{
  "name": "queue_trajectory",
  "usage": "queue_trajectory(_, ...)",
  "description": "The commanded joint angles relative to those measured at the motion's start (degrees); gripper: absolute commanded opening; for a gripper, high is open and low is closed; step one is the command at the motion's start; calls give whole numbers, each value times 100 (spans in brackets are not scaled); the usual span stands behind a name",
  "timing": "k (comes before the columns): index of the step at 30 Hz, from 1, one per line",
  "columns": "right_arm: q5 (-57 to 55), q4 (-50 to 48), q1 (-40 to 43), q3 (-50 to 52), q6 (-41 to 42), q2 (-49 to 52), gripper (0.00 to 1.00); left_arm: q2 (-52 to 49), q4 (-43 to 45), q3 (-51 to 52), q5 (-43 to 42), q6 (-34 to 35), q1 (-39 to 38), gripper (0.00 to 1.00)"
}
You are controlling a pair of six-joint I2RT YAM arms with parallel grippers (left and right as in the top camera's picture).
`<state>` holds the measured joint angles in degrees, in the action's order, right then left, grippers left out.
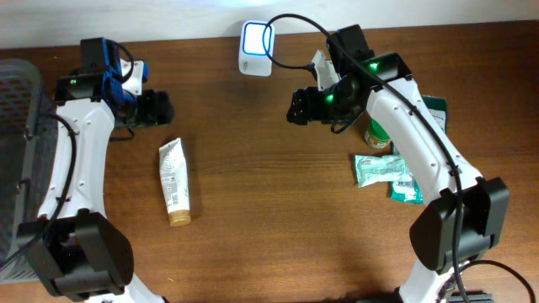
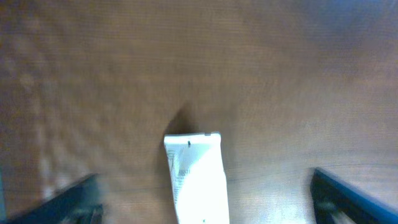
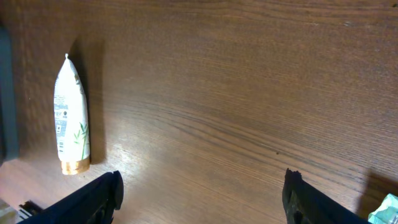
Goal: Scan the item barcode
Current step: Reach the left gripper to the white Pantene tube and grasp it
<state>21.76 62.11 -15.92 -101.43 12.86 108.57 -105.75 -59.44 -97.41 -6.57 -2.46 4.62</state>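
Pickup pending: left hand (image 1: 158, 108) spread near tube (image 1: 174, 183) end; right hand (image 1: 299, 107) spread, empty. Next: pinch tube, show scanner (image 1: 256, 49).

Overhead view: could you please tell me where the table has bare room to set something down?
The widest bare patch of table lies between the white tube and the green packets, from the scanner to the near edge. It is crowded on the right, where packets cluster, and the basket fills the left edge.
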Motion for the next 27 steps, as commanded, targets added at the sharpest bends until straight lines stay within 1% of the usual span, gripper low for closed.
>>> queue_trajectory(1,-13,-4,-9,-74,4,72,80,-35,-328,146,247,48,4,0)
queue_trajectory(4,-127,0,-9,-74,4,72,81,-35,-203,713,1128,623,0,0)
queue_trajectory(7,-142,0,-9,-74,2,72,81,-35,-83,1386,1797,1530,0,0)
queue_trajectory(9,-144,0,-9,-74,2,72,82,-39,133,1906,1790,1663,-7,0)
queue_trajectory(11,-144,-2,-9,-74,2,72,82,-39,323,2326,1606,1746,-76,0)
queue_trajectory(14,-144,0,-9,-74,2,72,82,-42,686,2990,678,1825,-334,0)
queue_trajectory(17,-142,4,-9,-74,2,72,82,-42,1012,3622,627,2398,-719,0)
queue_trajectory(18,-142,0,-9,-74,2,72,81,-42,1121,3705,592,2496,-813,0)
queue_trajectory(21,-142,4,-15,-74,2,72,82,-39,1569,3731,96,2520,-1104,0)
queue_trajectory(22,-142,4,-15,-74,2,72,82,-42,1685,3731,48,2520,-1165,0)
queue_trajectory(27,-142,9,-13,-74,2,72,82,-39,1998,3731,-122,2516,-1187,0)
